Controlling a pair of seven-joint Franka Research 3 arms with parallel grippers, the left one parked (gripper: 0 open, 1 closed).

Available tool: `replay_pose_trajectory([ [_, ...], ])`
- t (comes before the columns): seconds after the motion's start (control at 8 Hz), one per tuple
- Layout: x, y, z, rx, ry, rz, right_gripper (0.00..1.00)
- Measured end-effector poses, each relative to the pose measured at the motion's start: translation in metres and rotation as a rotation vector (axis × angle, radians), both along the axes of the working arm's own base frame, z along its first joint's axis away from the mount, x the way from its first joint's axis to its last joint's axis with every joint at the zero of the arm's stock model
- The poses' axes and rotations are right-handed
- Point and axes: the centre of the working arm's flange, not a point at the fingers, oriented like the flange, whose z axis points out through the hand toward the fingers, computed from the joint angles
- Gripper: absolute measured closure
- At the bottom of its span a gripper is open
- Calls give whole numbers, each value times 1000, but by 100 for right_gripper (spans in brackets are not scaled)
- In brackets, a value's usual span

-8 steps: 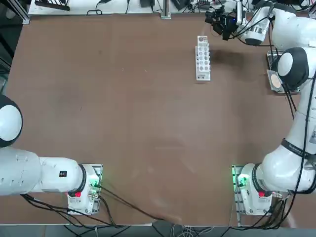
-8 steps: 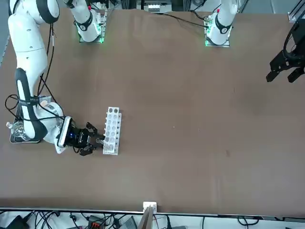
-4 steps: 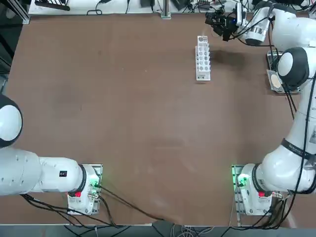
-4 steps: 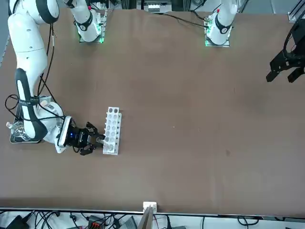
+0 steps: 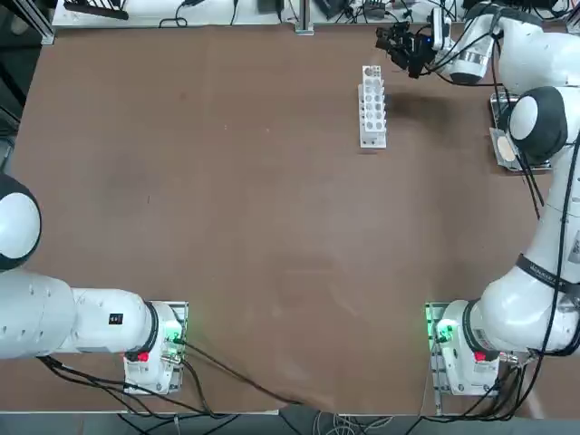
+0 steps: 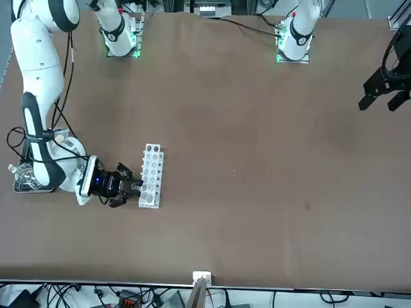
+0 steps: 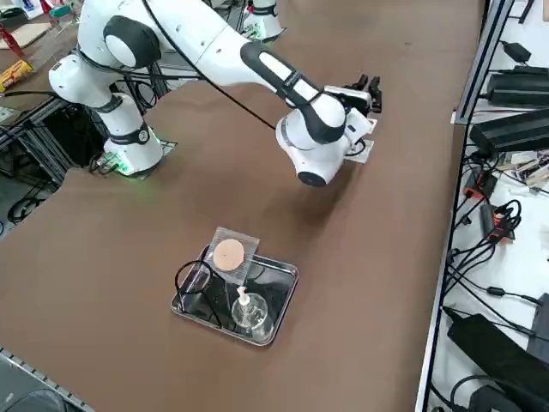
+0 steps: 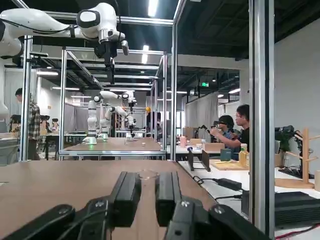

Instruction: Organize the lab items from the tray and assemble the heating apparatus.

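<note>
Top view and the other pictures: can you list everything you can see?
table: one, brown, under everything
rack: one, white, rows of holes, far side of table
tray: one, shiny metal, robot's right table edge
burner: one, clear, in tray
tripod: one, black wire, in tray
mesh square: one, grey with tan centre, on tray's edge
clear tube: one, between the gripper's fingers
people: several, in the room beyond
right arm: one, white, reaching to rack
right gripper: one, black, beside rack's end, shut on tube
</note>
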Motion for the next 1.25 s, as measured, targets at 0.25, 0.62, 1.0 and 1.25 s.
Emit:
replay_pose_trajectory([
  [0.25, 0, -1, -2, -17, 2, 0, 77],
  [0.62, -1, 0, -5, -41, 4, 1, 77],
  [1.0, -3, 0, -9, -52, 7, 7, 77],
  [1.25, -5, -1, -12, -53, 11, 6, 60],
])
